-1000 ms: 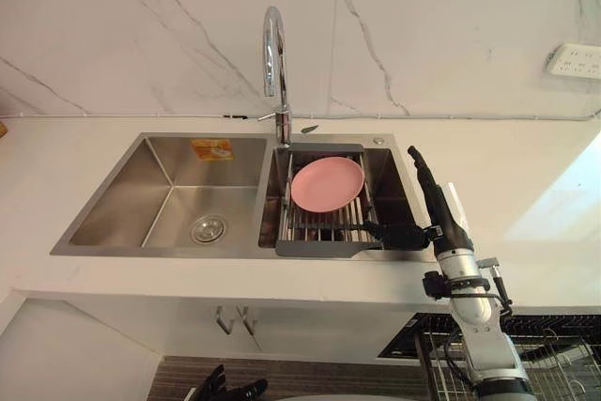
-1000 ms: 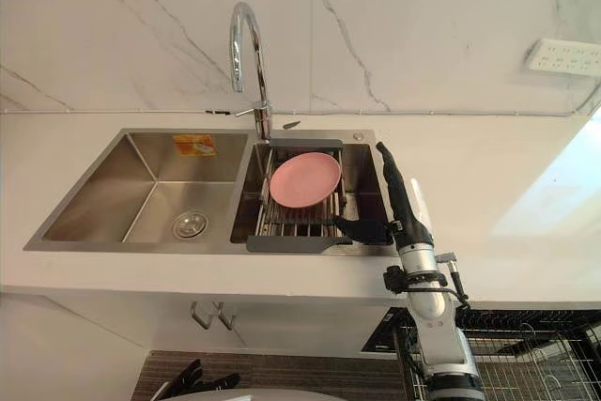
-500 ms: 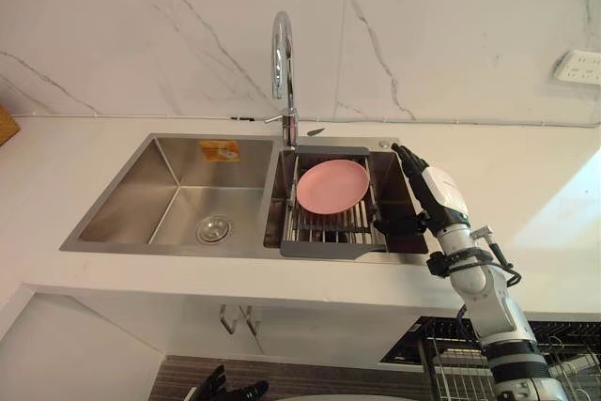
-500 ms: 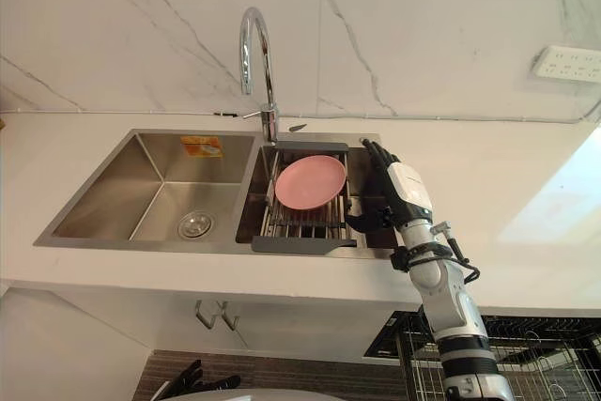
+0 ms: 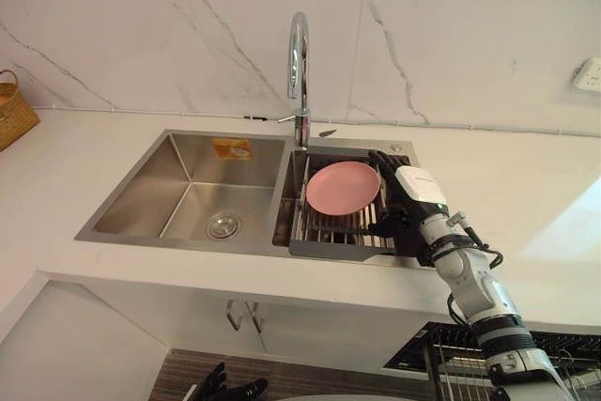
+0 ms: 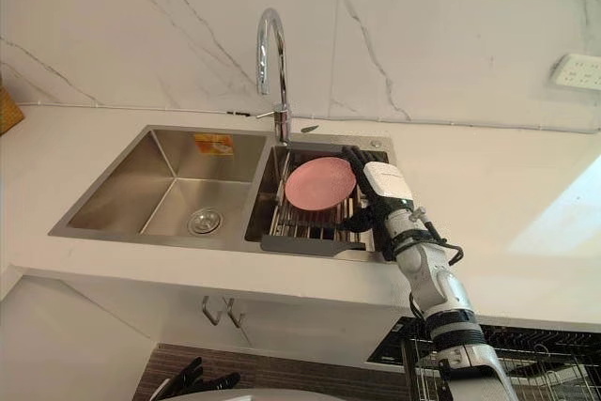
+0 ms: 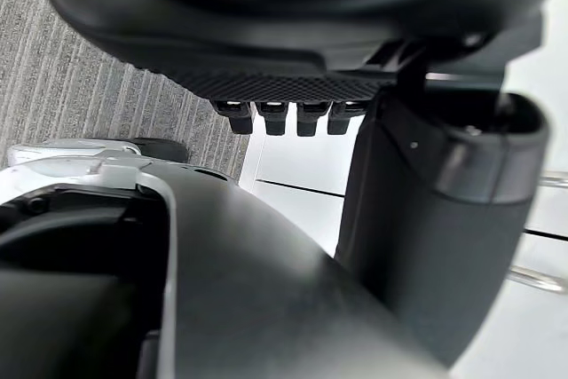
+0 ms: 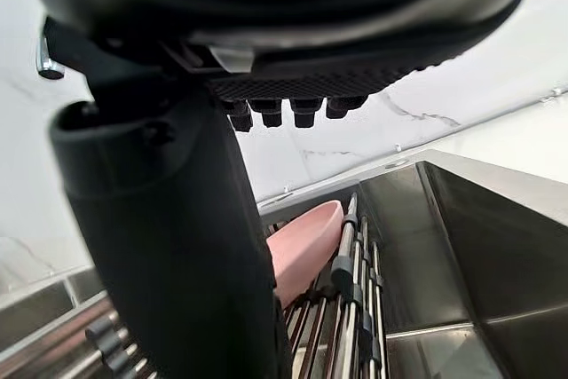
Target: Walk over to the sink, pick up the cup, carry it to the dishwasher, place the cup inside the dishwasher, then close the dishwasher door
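Basket: I am seeing a wicker basket [image 5: 14, 110] sitting at the far left of the white counter [image 5: 56, 194].
Left hand: my left hand [image 5: 230, 388] is hanging low, fingers relaxed and spread, holding nothing.
Sink: the steel double sink [image 5: 188, 185] is lying ahead, with the faucet [image 5: 299, 63] rising behind its divider.
Right bowl: a pink plate [image 5: 343, 187] is resting tilted on a drying rack [image 5: 329, 232].
Right hand: my right hand [image 5: 408, 196] is hovering just right of the plate, fingers extended and thumb apart, gripping nothing I can see.
Cup: I am unable to tell where the cup is.
Dishwasher: a wire dishwasher rack [image 6: 554, 354] is showing below the counter.
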